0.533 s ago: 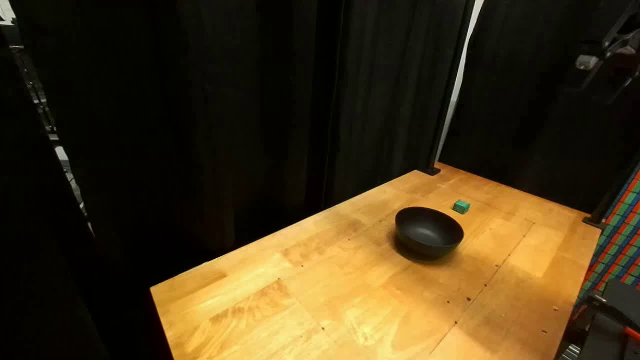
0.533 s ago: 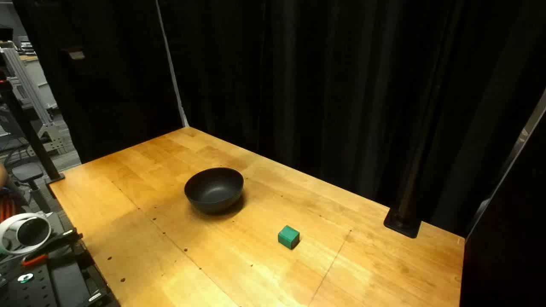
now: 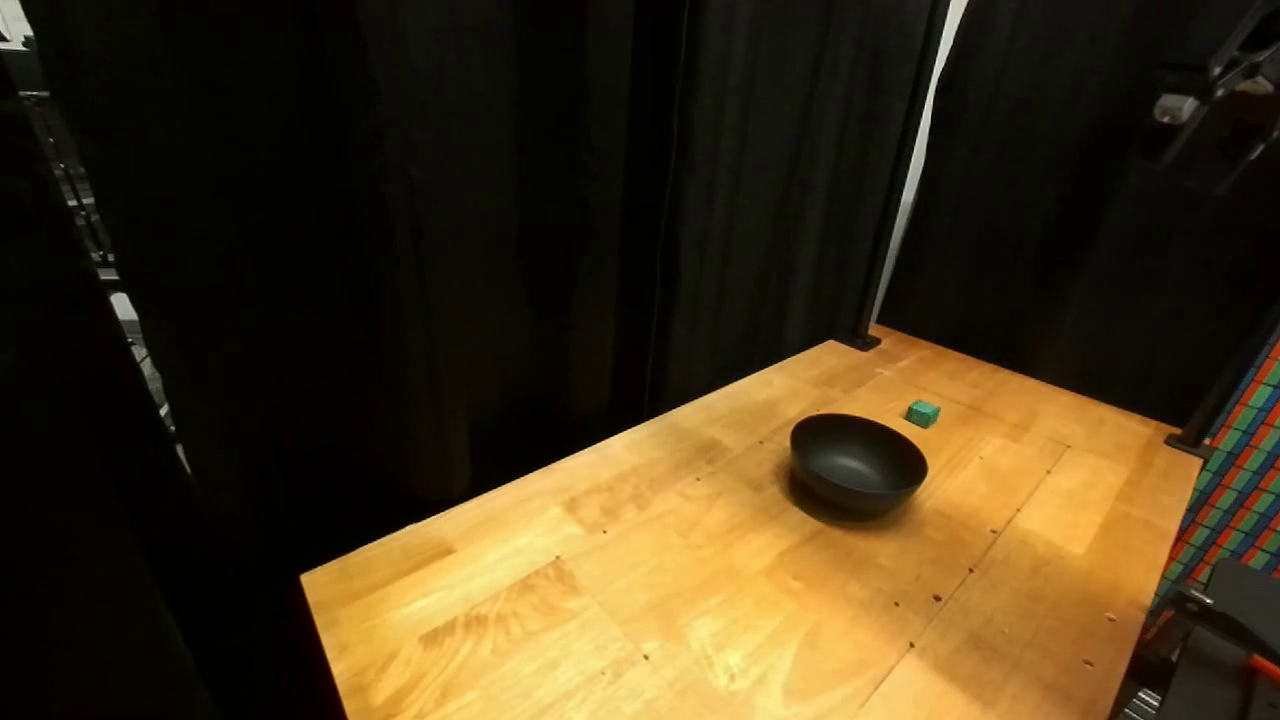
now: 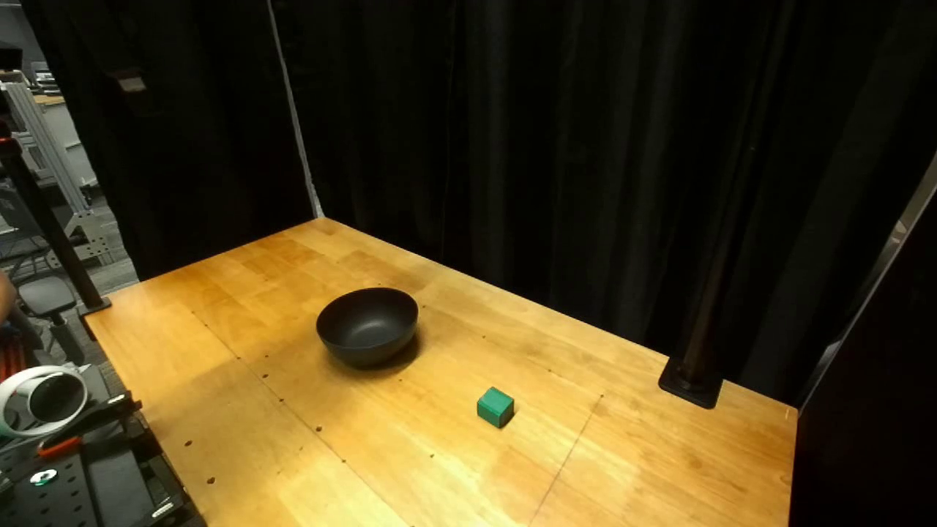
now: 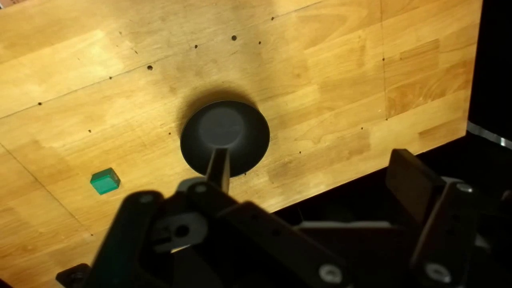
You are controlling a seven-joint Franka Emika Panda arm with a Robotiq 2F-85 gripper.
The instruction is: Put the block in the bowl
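Seen in the wrist view: a gripper [image 5: 312, 166] with fingers [image 5: 412, 186] spread well apart above a wooden table [image 5: 328, 80], partly covering the black bowl [image 5: 225, 130], green block [image 5: 105, 181] to the left. Pictured in an exterior view against black curtain [image 3: 1060, 260]: the gripper, dim at right, slightly higher than half a second earlier, with the block unmoved beyond the bowl. Unchanged in an exterior view: block on the table, between the bowl and a black base plate [image 4: 690, 388] at right, apart from both.
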